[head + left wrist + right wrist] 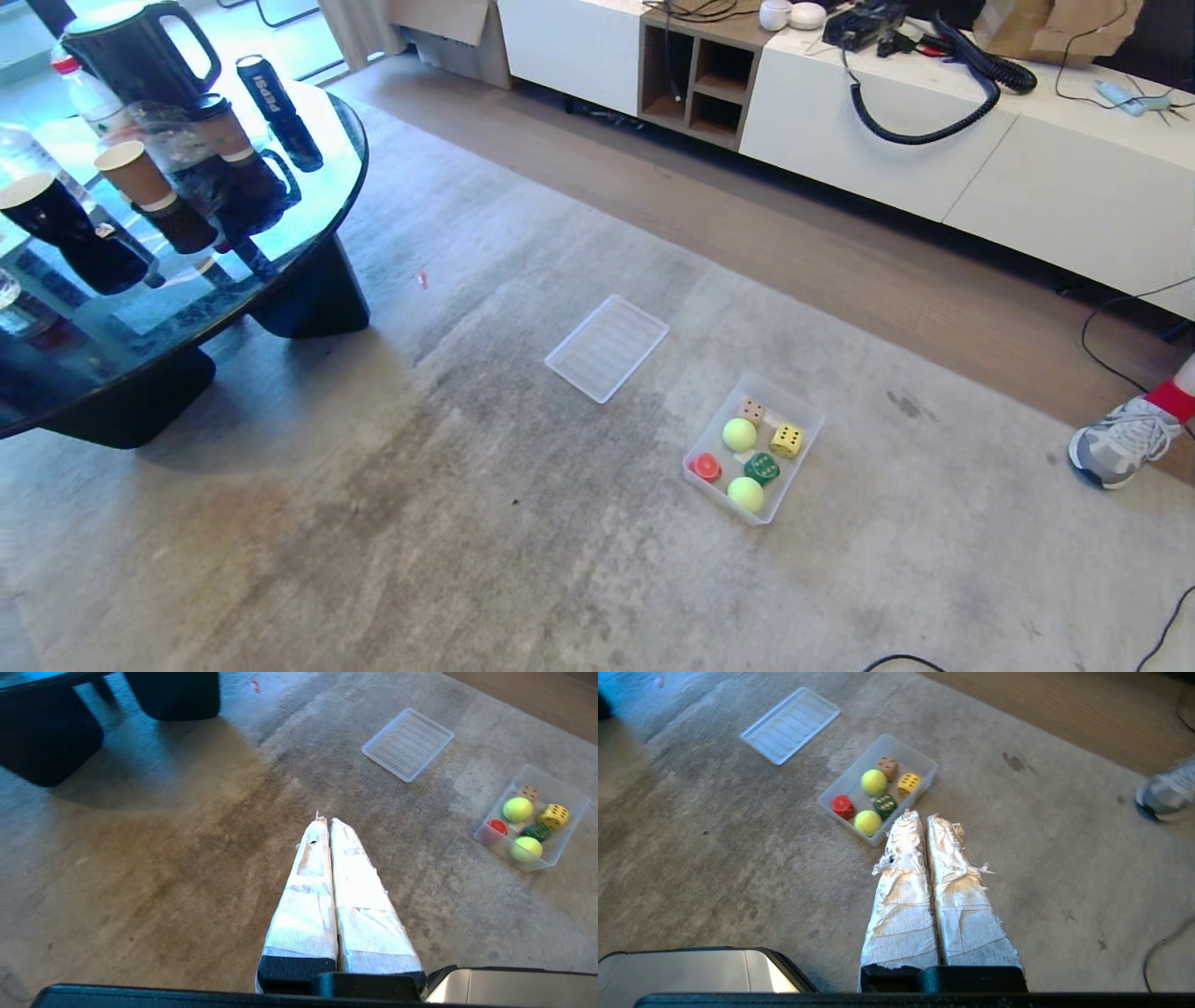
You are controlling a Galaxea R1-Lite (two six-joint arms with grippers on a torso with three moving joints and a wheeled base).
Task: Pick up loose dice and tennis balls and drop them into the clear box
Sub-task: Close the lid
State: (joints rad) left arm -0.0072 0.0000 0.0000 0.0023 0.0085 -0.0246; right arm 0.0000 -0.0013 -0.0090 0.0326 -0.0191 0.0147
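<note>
Right gripper (926,815): foil-wrapped fingers pressed together, nothing between them, raised above the grey rug (523,523) with its tips near the closest corner of the clear box (847,784). Left gripper (325,820): tape-wrapped fingers likewise closed flat against each other, empty, raised over bare rug well apart from the box. Neither arm shows in the head view.

Clear box sits on the rug, open-topped. Inside it, all six pieces: beige die (751,412) at the far end, yellow die (787,441) beside it toward the right wall, one tennis ball (738,435) just next to the beige die, dark green die (762,468) near the middle, red die (706,467) against the left wall, second tennis ball (745,494) at the near end. No die or ball lies loose on the rug.

Flat ribbed clear lid (607,347) lies on the rug up and left of the box, not touching it.

Further out: dark glass table (308,238) at left carrying cups and a black kettle (131,47); long white cabinet (934,159) along the back; a person's grey sneaker (1116,443) at the right edge.
</note>
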